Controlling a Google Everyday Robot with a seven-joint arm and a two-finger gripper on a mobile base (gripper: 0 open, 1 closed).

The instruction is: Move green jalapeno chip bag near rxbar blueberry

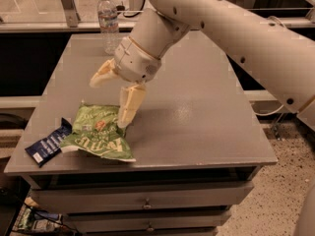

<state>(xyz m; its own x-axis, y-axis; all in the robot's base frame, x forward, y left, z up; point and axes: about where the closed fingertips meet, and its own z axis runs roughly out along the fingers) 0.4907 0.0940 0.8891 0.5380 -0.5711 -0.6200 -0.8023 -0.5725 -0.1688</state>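
Observation:
The green jalapeno chip bag [98,134] lies flat near the table's front left corner, white lettering up with a small red mark. Its left edge touches or overlaps the rxbar blueberry [48,144], a small dark navy wrapper at the table's left front edge. My gripper [109,100] hangs just above the bag's upper right part. It is open: one cream finger [130,104] points down at the bag, the other [102,73] is splayed up and to the left. Nothing is held.
A clear plastic water bottle [109,22] stands upright at the back left of the grey table [197,117]. My white arm reaches in from the upper right over the table's back half. Drawers sit below the tabletop.

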